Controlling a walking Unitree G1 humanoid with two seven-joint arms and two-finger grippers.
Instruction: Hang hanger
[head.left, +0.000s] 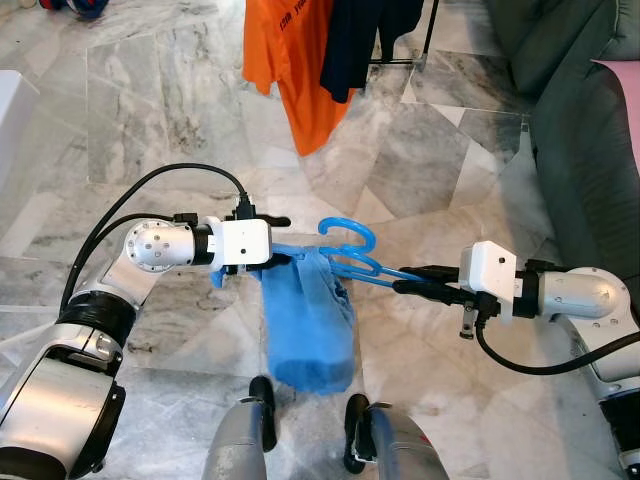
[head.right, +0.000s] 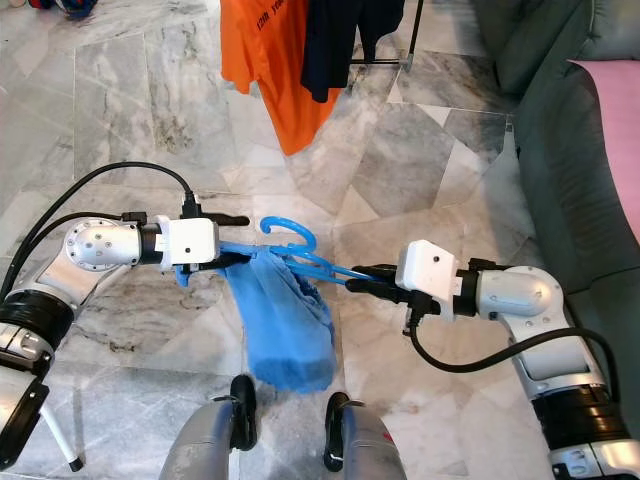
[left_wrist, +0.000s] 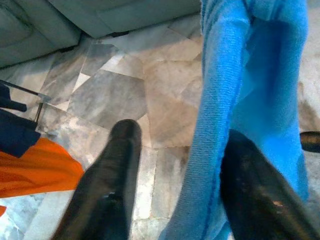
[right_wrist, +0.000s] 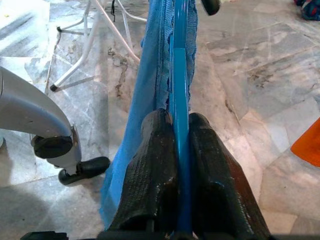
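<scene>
Your right pincer (right_wrist: 176, 170) is clamped on the blue hanger (head.left: 352, 255); your left pincer (left_wrist: 175, 175) stands open around the blue cloth (head.left: 305, 320) draped over it. That cloth could slide off if you tilt. The clothes rack ahead is cut off above the orange shirt (head.left: 290, 60).

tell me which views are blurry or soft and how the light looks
Both eye views are sharp and evenly daylit, with faint sheen on the marble floor. Left wrist view is soft: the near fingers and blue cloth blur. Right wrist view is crisp on the fingers gripping the hanger, with the background floor slightly soft.
</scene>
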